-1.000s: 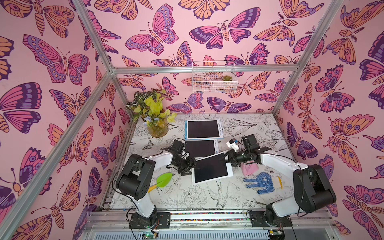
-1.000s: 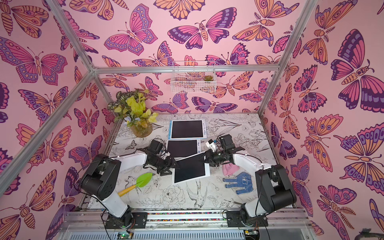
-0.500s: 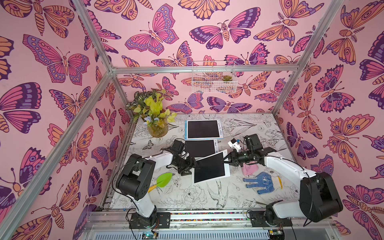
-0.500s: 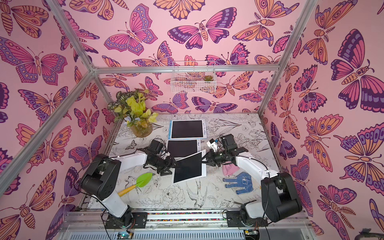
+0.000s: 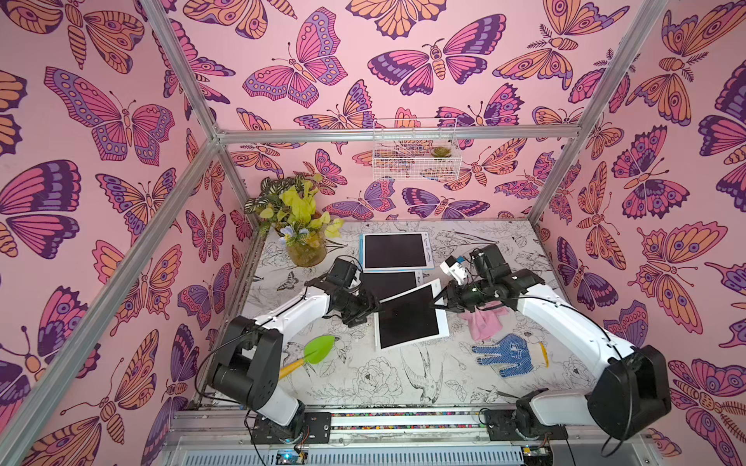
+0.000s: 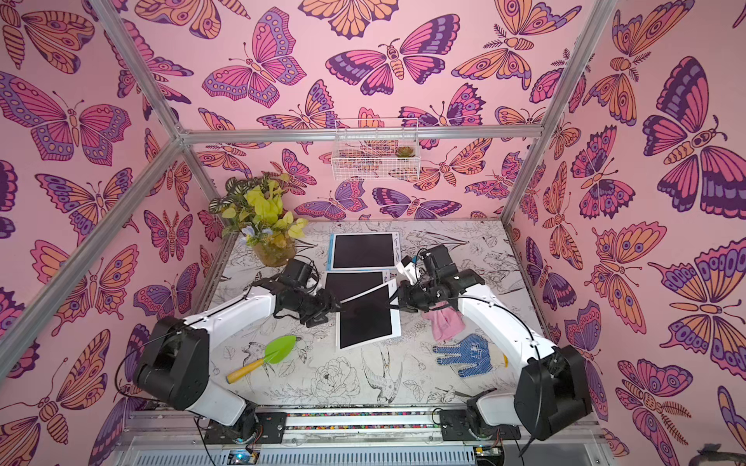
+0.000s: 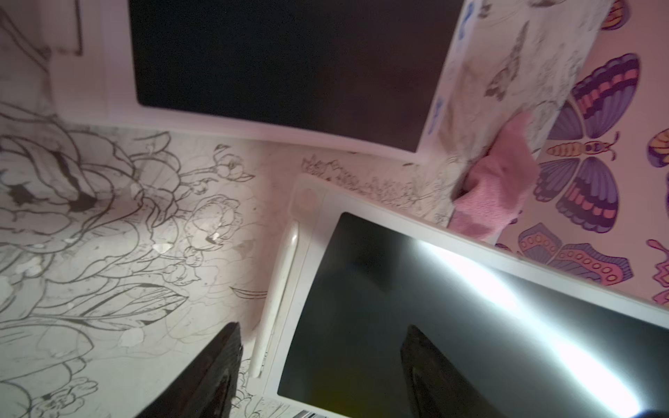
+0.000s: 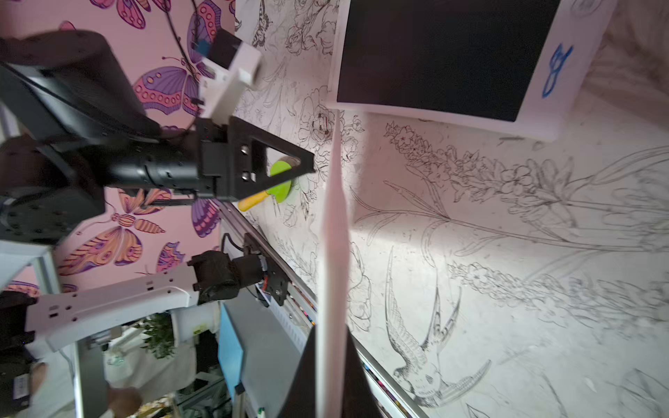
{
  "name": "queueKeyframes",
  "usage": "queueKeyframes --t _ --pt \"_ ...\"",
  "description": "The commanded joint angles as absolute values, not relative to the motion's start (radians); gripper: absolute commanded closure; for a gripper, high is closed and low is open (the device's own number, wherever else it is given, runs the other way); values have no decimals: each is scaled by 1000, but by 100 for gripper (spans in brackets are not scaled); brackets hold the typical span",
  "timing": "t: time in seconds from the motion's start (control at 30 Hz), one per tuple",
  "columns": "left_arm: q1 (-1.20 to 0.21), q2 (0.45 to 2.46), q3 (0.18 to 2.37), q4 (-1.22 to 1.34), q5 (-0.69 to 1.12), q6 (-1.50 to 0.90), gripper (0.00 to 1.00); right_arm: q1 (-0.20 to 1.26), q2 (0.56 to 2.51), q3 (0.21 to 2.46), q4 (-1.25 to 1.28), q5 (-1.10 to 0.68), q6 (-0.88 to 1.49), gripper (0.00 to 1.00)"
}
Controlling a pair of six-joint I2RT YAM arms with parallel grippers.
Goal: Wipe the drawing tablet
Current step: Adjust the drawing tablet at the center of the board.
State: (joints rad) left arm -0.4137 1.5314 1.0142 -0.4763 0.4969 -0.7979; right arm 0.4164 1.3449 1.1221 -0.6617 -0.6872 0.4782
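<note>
Butterfly-papered pink walls (image 5: 121,121) around floral-print table (image 5: 363,383) — tablet (image 5: 407,316) held tilted over table centre, one edge clenched in right gripper (image 5: 440,300). Left gripper (image 5: 373,308) spread wide at opposite edge, one finger over dark screen, one outside frame; contact unclear. Pink cloth (image 5: 484,327) on table under right arm, just beside tablet. Behind, lying flat — near tablet (image 5: 389,284), far tablet (image 5: 395,251).

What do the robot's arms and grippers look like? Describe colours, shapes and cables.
The left arm and right arm have white rounded links between bulky black joint housings. Thin black cables loop alongside. The left gripper and right gripper are black with angular tapering fingers; a white camera block sits on the right wrist.
</note>
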Motion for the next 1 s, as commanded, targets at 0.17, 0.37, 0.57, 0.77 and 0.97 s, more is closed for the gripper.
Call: queueKeyframes --t 0.17,0.37,0.57,0.77,0.97 --pt "-414 1414 1097 -558 428 -956 34 550 1162 1224 -867 -271 227 100" --pt "-400 1387 1156 -567 403 -1161 36 677 1038 1105 -574 -109 1 100" --pt "-359 1440 1250 -574 441 -1276 34 785 1051 1043 -339 2 -304 100" --pt "-336 1519 1330 -564 494 -1323 32 866 1129 1042 -218 145 -517 100" --pt "-319 1558 1336 -514 520 -1367 40 963 1196 1015 -55 311 -708 100"
